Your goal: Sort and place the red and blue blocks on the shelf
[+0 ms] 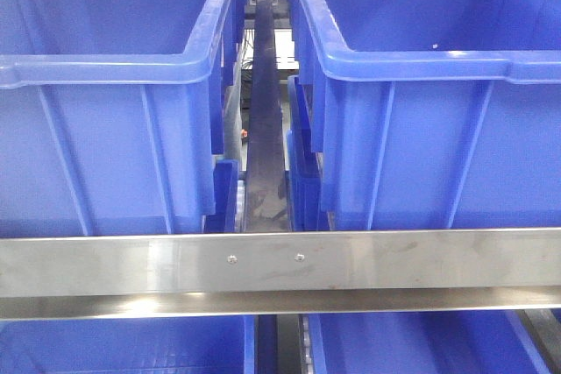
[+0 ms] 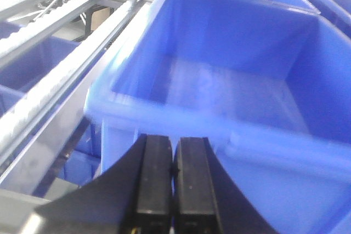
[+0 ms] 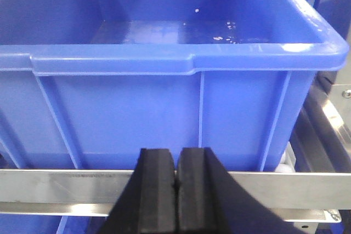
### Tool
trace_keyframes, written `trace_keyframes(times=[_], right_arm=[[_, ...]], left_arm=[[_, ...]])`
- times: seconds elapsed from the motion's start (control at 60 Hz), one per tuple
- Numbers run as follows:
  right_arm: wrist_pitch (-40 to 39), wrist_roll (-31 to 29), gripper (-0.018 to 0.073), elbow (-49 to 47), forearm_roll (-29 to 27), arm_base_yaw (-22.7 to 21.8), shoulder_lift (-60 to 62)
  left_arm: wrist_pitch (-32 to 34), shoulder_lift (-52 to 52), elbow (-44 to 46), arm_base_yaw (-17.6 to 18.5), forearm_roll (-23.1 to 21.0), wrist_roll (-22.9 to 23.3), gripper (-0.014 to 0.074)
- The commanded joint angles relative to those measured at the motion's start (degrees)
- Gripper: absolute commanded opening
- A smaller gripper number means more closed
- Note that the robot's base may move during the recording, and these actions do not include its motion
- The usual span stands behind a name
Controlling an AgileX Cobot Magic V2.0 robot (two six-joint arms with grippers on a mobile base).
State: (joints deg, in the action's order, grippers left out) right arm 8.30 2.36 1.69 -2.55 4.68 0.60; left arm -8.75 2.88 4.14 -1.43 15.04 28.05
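Neither block shows in any view, so which arm is nearer cannot be told. The left gripper (image 2: 174, 184) and right gripper (image 3: 176, 190) are both pressed closed and empty, each with a blue bin (image 3: 164, 58) at 12 o'clock behind the shelf (image 1: 280, 262) rail.

The shelf (image 1: 280, 262), a steel-framed rack, shows a flat brushed-metal cross rail running level across the front view, fastened with two small screws near its middle. A dark narrow divider rail runs back from it between the two upper bays. From the left wrist view, roller tracks (image 2: 52, 75) and bare steel side rails slope along the rack's left side. The right wrist view shows the same kind of cross rail (image 3: 66, 182) lying level. No red or blue block appears in any view.
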Motion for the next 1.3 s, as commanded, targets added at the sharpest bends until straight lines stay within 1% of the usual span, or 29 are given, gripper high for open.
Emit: trace_keyframes(times=[0.0,0.083,0.25,0.734,0.817,0.884,0.951,1.034,1.134,1.234,1.284], right_arm=[[-5.33,-0.41,0.0050,-1.24,-0.01,-0.08,1.14],[-5.33,-0.41,0.0050,-1.24,-0.01,-0.08,1.14],[-5.33,-0.41,0.0050,-1.24,-0.01,-0.08,1.14],[-5.33,-0.41,0.0050,-1.24,-0.01,-0.08,1.14],[-5.33,-0.41,0.0050,-1.24,-0.01,-0.08,1.14],[-5.28,-0.41,0.0050,-1.24,-0.01,-0.08,1.14],[-5.28,-0.41,0.0050,-1.24,-0.01,-0.08,1.14],[-5.28,-0.41,0.0050,-1.24,-0.01,-0.08,1.14],[-5.28,-0.41,0.0050,-1.24,-0.01,-0.08,1.14],[-5.28,-0.41,0.0050,-1.24,-0.01,-0.08,1.14],[-5.28,-0.41,0.0050,-1.24,-0.01,-0.08,1.14]], left_arm=[[4.51,-2.09,-0.60,-0.10,-1.53,-0.16,0.0136],[4.88,-4.12,-2.53,-0.10,-2.55,-0.16,0.0136],[6.68,-4.15,-4.87,-0.10,-4.87,-0.16,0.0136],[7.56,-4.15,-5.56,0.01,-5.83,-0.16,0.0136],[8.16,-4.15,-5.98,0.01,-6.63,-0.16,0.0136],[6.78,-4.15,-5.98,0.01,-6.65,-0.16,0.0136],[6.35,-4.15,-5.98,0.01,-6.75,-1.77,0.0136],[6.35,-4.15,-5.98,0.12,-7.60,-5.52,0.0136],[6.35,-4.15,-5.98,0.12,-9.78,-10.25,0.0136],[6.35,-4.15,-5.98,0.12,-10.08,-12.20,0.0136],[6.35,-4.15,-5.98,0.12,-10.08,-12.33,0.0136]])
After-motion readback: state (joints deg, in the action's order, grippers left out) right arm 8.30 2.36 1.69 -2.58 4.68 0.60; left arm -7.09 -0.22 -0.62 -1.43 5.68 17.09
